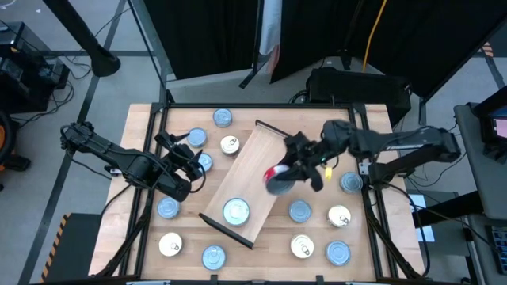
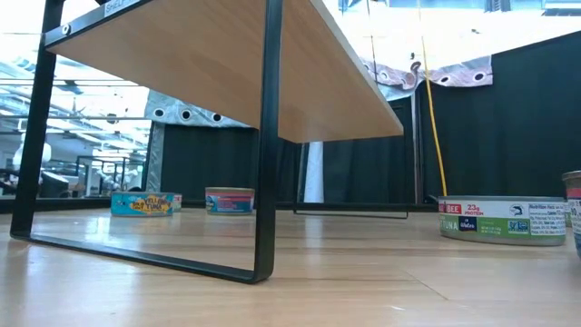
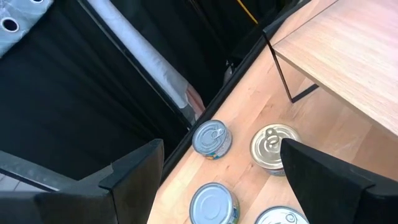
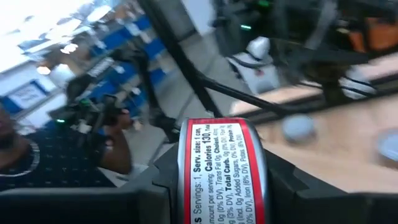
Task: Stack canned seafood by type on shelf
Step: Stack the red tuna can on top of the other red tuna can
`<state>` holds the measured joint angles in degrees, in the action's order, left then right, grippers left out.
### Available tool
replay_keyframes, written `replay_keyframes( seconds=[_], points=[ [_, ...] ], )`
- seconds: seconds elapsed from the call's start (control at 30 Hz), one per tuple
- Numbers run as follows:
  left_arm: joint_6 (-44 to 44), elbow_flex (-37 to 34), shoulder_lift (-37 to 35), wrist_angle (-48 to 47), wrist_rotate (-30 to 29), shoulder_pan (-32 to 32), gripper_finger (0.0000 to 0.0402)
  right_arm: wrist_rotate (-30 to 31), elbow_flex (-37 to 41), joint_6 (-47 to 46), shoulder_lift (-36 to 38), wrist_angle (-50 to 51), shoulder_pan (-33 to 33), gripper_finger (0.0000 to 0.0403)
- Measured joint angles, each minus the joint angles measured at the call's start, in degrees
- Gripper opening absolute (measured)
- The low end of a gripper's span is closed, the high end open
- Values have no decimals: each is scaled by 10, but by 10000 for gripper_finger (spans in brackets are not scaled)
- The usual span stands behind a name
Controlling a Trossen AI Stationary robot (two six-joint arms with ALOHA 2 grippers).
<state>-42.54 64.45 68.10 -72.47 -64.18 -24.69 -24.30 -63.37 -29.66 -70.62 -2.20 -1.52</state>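
The shelf (image 1: 245, 170) is a light wooden board on dark rails, lying diagonally across the table's middle; the low view shows it from below (image 2: 227, 64). One blue-topped tin (image 1: 236, 211) sits on its near end. My right gripper (image 1: 283, 179) hangs over the shelf's right edge, shut on a red-labelled tin (image 4: 221, 171). My left gripper (image 3: 217, 180) stands open above the table's left side, over loose tins (image 3: 211, 138), (image 3: 273, 146), with nothing between its fingers. My right gripper pinches the red-labelled tin between its two fingers (image 4: 163, 180), one on each flat face. The tin's label wall (image 4: 189, 180) faces the wrist camera. The fingers reach about level from the table's right side. The tin stands on edge, lifted clear above the shelf.
Loose tins lie on the tabletop all around the shelf: at the far left (image 1: 223, 117), the near left (image 1: 170, 244) and the near right (image 1: 339, 215). The low view shows one close by (image 2: 502, 220). A person (image 4: 37, 162) stands beyond the table.
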Motion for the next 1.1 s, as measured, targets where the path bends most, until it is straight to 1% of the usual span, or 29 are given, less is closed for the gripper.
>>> replay_keyframes(
  seconds=[0.1,0.2,0.4,0.6,0.73,0.9,1.03,1.1],
  points=[
    [0,0,0,0,-8,0,322,27,0,-15,-39,-78,-26,125],
    [0,0,0,0,-9,0,322,53,0,-33,-78,-136,-38,126],
    [0,0,0,-1,-9,0,322,61,0,-63,-133,-220,-42,127],
    [10,0,0,-1,-13,0,322,71,0,-115,-176,-309,-55,127],
    [10,0,0,0,-20,0,322,108,0,-126,-191,-309,-66,127],
    [10,1,0,0,-21,0,322,137,-8,-132,-218,-313,-76,127],
    [10,1,0,0,-21,0,322,129,-39,-132,-253,-309,-84,127],
    [10,1,0,0,-21,0,322,108,-56,-132,-267,-279,-85,127]
  ],
)
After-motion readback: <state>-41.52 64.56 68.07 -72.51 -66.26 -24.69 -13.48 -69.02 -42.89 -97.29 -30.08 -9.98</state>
